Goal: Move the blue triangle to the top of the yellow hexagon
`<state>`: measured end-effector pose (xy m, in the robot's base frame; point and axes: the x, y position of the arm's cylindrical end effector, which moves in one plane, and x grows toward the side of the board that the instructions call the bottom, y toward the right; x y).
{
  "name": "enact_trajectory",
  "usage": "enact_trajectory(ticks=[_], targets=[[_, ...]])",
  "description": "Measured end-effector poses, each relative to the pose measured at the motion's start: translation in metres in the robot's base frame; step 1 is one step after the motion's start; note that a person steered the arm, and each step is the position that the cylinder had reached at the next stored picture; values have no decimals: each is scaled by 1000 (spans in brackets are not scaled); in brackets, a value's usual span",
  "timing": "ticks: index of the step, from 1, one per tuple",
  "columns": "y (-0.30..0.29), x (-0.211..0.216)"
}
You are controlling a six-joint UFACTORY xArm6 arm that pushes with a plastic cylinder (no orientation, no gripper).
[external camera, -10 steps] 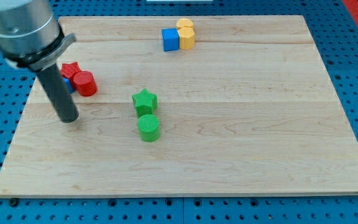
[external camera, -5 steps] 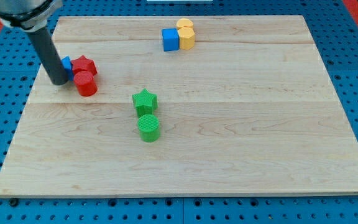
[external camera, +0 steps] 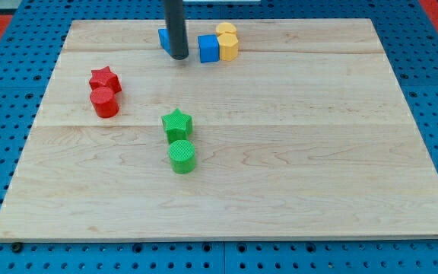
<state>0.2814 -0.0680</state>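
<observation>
My tip [external camera: 179, 55] rests on the board near the view's top, left of centre. A blue block [external camera: 163, 39], mostly hidden behind the rod, sits against the rod's left side; its shape cannot be made out. A blue cube [external camera: 208, 48] lies just right of the tip. Two yellow blocks touch it on its right: a yellow hexagon [external camera: 229, 47] and a rounder yellow block [external camera: 226, 30] above it.
A red star [external camera: 105, 79] and a red cylinder [external camera: 105, 103] touch at the view's left. A green star [external camera: 177, 123] sits above a green cylinder [external camera: 182, 156] near the middle. The wooden board [external camera: 295, 152] lies on a blue pegboard.
The rod has swept from the red blocks at the left up and right toward the top. The small blue block has moved with it to beside the blue cube.
</observation>
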Motion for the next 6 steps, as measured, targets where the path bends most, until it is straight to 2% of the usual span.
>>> enact_trajectory(ticks=[2, 3, 4, 6], targets=[[-148, -12], [-75, -38], [35, -36], [-48, -72]])
